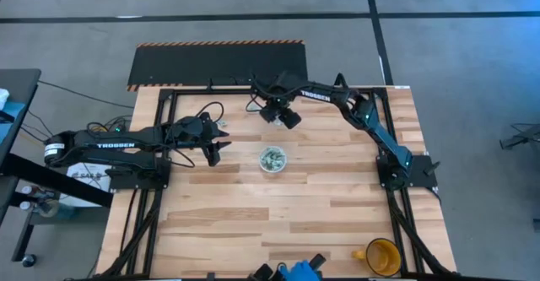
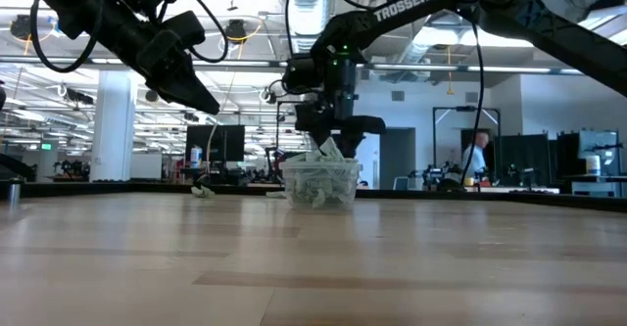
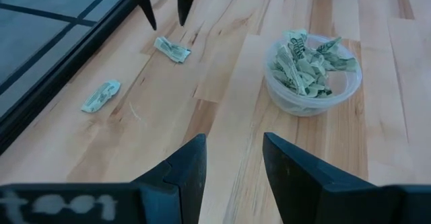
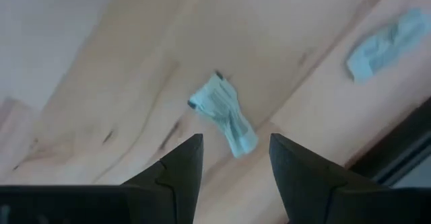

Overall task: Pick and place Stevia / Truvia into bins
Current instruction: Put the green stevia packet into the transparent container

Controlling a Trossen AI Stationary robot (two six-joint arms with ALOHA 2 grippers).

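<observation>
Directly ahead of the right gripper (image 4: 232,167), whose jaws stand parted and empty, a crumpled sachet (image 4: 223,114) lies flat on the worktop (image 1: 295,213), its long axis slanting across the gap. A second sachet (image 4: 387,44) lies farther off. The left gripper (image 3: 234,163), also parted and empty, faces the filled cup (image 3: 313,72).

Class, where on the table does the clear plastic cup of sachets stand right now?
In the high view, the cup stands near the table's middle, to the right of the left gripper and just below the right gripper.
</observation>
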